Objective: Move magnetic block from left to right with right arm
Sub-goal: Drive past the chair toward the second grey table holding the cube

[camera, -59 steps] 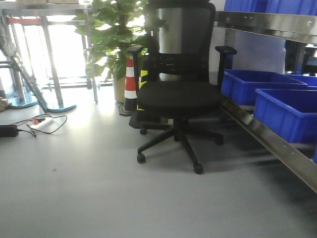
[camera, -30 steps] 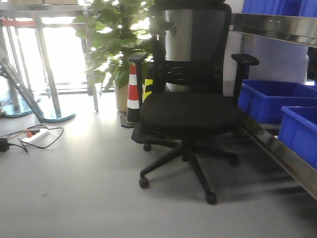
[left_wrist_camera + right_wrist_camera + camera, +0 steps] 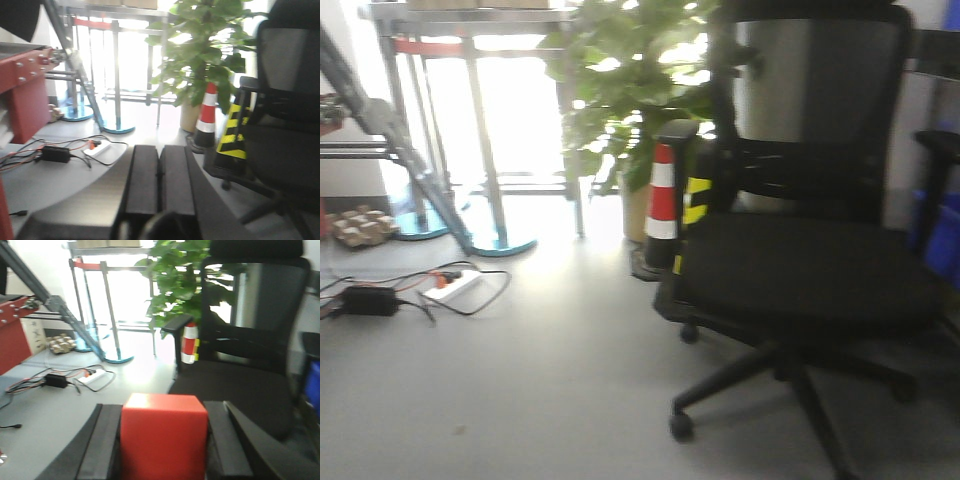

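Firmly, the right claw grips the magnetic block; the left claw is clenched.

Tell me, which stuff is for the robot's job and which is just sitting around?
For the job:
magnetic block
right gripper, clamped on the block

Just sitting around:
left gripper, shut and empty
office chair
striped cone
plant
black power adapter on the floor

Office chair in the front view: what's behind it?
Behind the office chair stand a potted plant, a red-and-white traffic cone and a yellow-black striped marker. The chair hides the plant's right side and most of the marker.
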Motion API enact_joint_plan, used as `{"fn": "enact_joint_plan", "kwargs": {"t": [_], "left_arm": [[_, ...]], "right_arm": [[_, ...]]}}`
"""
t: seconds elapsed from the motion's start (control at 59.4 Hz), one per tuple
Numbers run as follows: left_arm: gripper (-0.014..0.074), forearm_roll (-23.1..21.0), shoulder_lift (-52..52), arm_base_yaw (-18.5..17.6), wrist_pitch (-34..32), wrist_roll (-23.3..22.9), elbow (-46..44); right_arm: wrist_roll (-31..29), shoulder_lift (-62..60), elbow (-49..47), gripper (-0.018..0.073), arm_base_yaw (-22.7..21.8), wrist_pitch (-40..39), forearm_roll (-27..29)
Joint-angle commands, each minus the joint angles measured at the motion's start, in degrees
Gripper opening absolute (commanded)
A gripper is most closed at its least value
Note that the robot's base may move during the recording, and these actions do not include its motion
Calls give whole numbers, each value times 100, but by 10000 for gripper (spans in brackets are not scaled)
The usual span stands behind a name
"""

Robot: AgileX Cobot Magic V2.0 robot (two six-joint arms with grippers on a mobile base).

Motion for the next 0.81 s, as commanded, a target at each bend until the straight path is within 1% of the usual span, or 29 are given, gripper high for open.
{"fn": "enact_joint_plan", "kwargs": {"t": [0.0,0.168,0.303,0.791], "left_arm": [[-115,0,-88,-47,-539,-38,53],[-116,0,-88,-47,-539,-38,53],[-116,0,-88,38,-539,-38,53],[-116,0,-88,38,-539,-38,53]], "right_arm": [[-43,95,-137,140,-27,-513,-100],[-43,95,-137,140,-27,-513,-100],[-43,95,-137,140,-27,-513,-100],[-43,95,-137,140,-27,-513,-100]]}}
